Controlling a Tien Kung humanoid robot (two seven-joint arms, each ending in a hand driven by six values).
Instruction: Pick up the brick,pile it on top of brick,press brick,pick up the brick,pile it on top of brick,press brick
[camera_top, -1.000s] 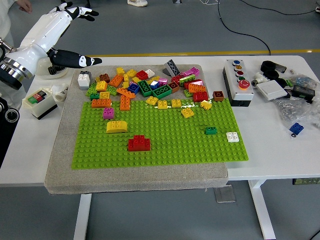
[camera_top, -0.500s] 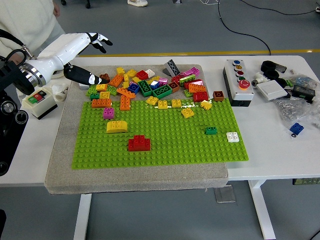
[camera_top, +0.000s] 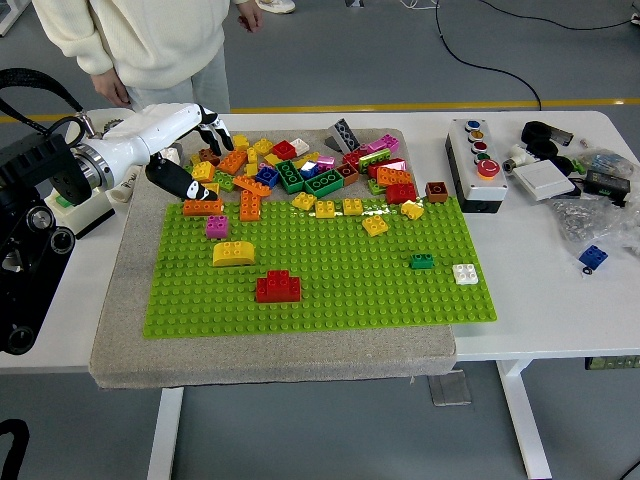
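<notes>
My left hand (camera_top: 200, 158), white with black fingertips, reaches in from the left and hovers over the left end of the loose brick pile (camera_top: 300, 170). Its fingers are spread and hold nothing; the thumb points down toward an orange brick (camera_top: 203, 207). On the green baseplate (camera_top: 330, 300) stand a red stacked brick (camera_top: 277, 287), a yellow curved brick (camera_top: 232, 253), a magenta brick (camera_top: 217, 226), a small green brick (camera_top: 421, 261) and a white brick (camera_top: 465, 273). The right hand is out of view.
A person in a cream sweater (camera_top: 150, 40) stands at the far left, one hand (camera_top: 118, 95) hanging near the table's corner. A button box (camera_top: 475, 165) and assorted clutter (camera_top: 580, 185) lie at the right. A blue brick (camera_top: 592, 257) lies off the mat.
My left arm has swung down and to the right, from raised above the far-left corner to the pile's left end. The person has moved further into view behind it.
</notes>
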